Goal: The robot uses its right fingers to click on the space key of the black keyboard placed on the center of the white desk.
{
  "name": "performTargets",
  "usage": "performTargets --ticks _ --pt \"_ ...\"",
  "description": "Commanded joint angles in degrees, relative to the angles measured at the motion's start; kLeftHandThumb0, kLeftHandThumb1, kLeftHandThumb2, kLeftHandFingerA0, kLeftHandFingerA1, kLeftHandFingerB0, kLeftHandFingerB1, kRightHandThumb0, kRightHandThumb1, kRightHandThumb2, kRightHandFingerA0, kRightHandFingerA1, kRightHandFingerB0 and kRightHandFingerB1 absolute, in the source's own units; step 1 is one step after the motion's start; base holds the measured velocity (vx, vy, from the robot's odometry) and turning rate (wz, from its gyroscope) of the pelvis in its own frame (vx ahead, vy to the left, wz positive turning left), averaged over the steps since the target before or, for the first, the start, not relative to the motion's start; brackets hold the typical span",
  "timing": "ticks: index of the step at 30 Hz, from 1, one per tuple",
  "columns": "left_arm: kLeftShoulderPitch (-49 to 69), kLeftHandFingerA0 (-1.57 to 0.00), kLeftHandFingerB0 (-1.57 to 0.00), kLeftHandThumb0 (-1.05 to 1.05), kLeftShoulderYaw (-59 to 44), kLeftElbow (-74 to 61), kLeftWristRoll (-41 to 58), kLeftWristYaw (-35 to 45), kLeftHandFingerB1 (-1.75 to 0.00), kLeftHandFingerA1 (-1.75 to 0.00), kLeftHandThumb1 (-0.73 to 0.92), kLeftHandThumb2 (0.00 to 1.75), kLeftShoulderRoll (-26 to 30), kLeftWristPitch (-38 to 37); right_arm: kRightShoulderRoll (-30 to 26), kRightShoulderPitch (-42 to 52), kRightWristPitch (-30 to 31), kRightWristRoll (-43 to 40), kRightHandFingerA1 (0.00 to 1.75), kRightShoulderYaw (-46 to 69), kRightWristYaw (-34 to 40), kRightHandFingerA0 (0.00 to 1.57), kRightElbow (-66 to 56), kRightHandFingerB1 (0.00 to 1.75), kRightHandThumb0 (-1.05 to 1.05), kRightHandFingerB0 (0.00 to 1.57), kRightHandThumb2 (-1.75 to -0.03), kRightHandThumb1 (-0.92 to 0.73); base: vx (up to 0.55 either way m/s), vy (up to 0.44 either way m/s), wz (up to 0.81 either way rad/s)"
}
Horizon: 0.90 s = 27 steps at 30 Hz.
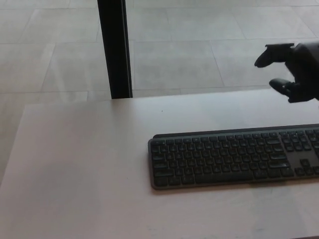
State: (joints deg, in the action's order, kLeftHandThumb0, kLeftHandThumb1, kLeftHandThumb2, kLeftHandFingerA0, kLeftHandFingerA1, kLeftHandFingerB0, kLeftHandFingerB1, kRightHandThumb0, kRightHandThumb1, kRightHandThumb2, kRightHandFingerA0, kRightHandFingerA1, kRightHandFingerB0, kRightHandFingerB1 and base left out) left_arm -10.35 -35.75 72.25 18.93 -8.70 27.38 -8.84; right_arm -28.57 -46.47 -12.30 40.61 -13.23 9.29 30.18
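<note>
Head view: the black keyboard [234,158] lies flat on the white surface [79,164], toward the right half of the picture, with its right end cut off by the frame edge. The space key [224,176] is the long bar in the row nearest the robot, and nothing covers it.

The right hand [294,69] is raised at the upper right, well above and beyond the keyboard and apart from it. Its fingers [271,52] are spread and hold nothing. The left hand does not show.

The keyboard looks like a thin, rigid slab that sits level and should stay put under a downward press. It needs no grasping; the place to touch is the middle of the space key, with one fingertip coming straight down. The keys are low and closely packed, so a thick fingertip could easily catch the row above. A light tap ought to be enough, since such keys probably give with little force.

No containers are in sight. Behind the surface stand a dark post [115,47] and a tiled floor [199,45].
</note>
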Motion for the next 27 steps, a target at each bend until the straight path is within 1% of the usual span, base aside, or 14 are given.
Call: performTargets --ticks 1,4,5,12,14,15,16,18,21,22,23,24,26,27 --pt "0.6 -0.96 -0.77 -0.49 -0.8 0.2 0.8 -0.1 -0.62 -1.61 0.56 0.57 1.2 -1.3 -4.9 3.4 2.3 -15.8 1.45 14.0 -7.0 0.97 -4.4 0.62 -0.2 0.76 -0.66 -0.53 0.0 0.0 0.0" --pt "0.6 -0.89 -0.77 -0.49 -1.0 0.2 1.0 0.6 -0.66 -1.61 0.55 0.61 1.2 -1.5 -8.2 11.2 5.1 -18.8 1.36 23.2 -7.6 0.91 -11.1 0.64 -0.22 0.77 -0.65 -0.5 0.0 0.0 0.0" --pt "0.4 -0.9 -0.76 -0.53 -1.1 0.3 1.0 0.4 -0.66 -1.65 0.55 0.63 1.3 -1.3 -8.8 13.1 5.5 -20.3 1.6 25.8 -8.5 0.85 -11.8 0.58 -0.15 0.78 -0.57 -0.55 0.0 0.0 0.0" --pt "0.7 -0.93 -0.76 -0.48 -0.7 0.2 0.5 0.7 -0.64 -1.62 0.57 0.57 1.4 -1.8 -9.0 23.7 9.0 -22.0 1.63 38.6 -6.7 0.86 -14.2 0.53 -0.12 0.68 -0.58 -0.56 0.0 0.0 0.0" --pt "0.8 -0.92 -0.76 -0.49 -0.7 0.1 0.6 0.8 -0.67 -1.59 0.56 0.62 1.6 -1.3 -8.8 28.4 7.1 -23.6 1.56 44.0 -4.8 0.94 -12.5 0.55 -0.19 0.67 -0.6 -0.53 0.0 0.0 0.0" --pt "0.9 -0.92 -0.76 -0.49 -0.7 0.0 0.5 0.6 -0.66 -1.57 0.55 0.61 1.5 -1.7 -8.4 30.5 5.8 -24.8 1.33 46.8 -3.8 1.25 -11.7 0.69 -0.28 0.63 -0.86 -0.35 0.0 0.0 0.0" --pt "0.9 -0.9 -0.73 -0.49 -0.8 0.0 0.7 0.7 -0.65 -1.57 0.55 0.61 1.4 -1.8 -8.2 32.0 5.8 -25.5 1.41 49.0 -3.2 1.04 -10.6 0.6 -0.42 0.67 -0.73 -0.47 0.0 0.0 0.0" --pt "0.9 -0.93 -0.74 -0.48 -1.0 -0.1 0.8 0.7 -0.65 -1.59 0.55 0.61 1.4 -1.7 -7.9 32.8 5.5 -26.1 1.54 51.1 -2.4 1.01 -9.0 0.53 -0.42 0.74 -0.6 -0.55 0.0 0.0 0.0" --pt "0.8 -0.95 -0.75 -0.49 -0.7 0.1 0.5 0.6 -0.66 -1.56 0.56 0.61 1.4 -1.7 -7.1 33.4 6.4 -27.4 1.55 53.8 -2.1 1.06 -8.2 0.54 -0.49 0.77 -0.58 -0.55 0.0 0.0 0.0" --pt "0.7 -0.92 -0.79 -0.5 -0.3 0.3 0.0 0.1 -0.65 -1.41 0.56 0.59 1.6 -1.5 -5.2 36.5 4.1 -29.8 1.64 58.4 0.9 1.06 -5.4 0.6 -0.56 0.77 -0.58 -0.59 0.0 0.0 0.0" --pt "0.6 -0.92 -0.79 -0.51 -0.3 0.2 0.0 -0.1 -0.65 -1.48 0.56 0.61 1.4 -1.6 -4.6 37.3 5.3 -30.0 1.42 60.0 1.7 0.93 -4.7 0.59 -0.56 0.77 -0.6 -0.59 0.0 0.0 0.0" --pt "0.6 -0.89 -0.75 -0.51 -0.5 0.2 0.3 0.1 -0.64 -1.63 0.56 0.63 1.3 -1.4 -4.3 38.5 3.2 -30.7 0.9 61.6 3.9 0.83 -1.3 0.58 -0.51 0.77 -0.58 -0.6 0.0 0.0 0.0" --pt "0.5 -0.94 -0.77 -0.48 -1.0 0.2 0.9 0.2 -0.62 -1.62 0.56 0.57 1.2 -1.4 -4.0 39.8 2.2 -31.6 0.7 63.5 4.4 0.75 1.9 0.57 -0.5 0.74 -0.58 -0.62 0.0 0.0 0.0" --pt "0.5 -0.91 -0.75 -0.51 -1.0 0.2 0.9 0.3 -0.64 -1.65 0.56 0.63 1.2 -1.2 -3.6 40.3 2.5 -33.1 0.71 65.3 4.3 0.79 3.7 0.58 -0.51 0.74 -0.58 -0.62 0.0 0.0 0.0"
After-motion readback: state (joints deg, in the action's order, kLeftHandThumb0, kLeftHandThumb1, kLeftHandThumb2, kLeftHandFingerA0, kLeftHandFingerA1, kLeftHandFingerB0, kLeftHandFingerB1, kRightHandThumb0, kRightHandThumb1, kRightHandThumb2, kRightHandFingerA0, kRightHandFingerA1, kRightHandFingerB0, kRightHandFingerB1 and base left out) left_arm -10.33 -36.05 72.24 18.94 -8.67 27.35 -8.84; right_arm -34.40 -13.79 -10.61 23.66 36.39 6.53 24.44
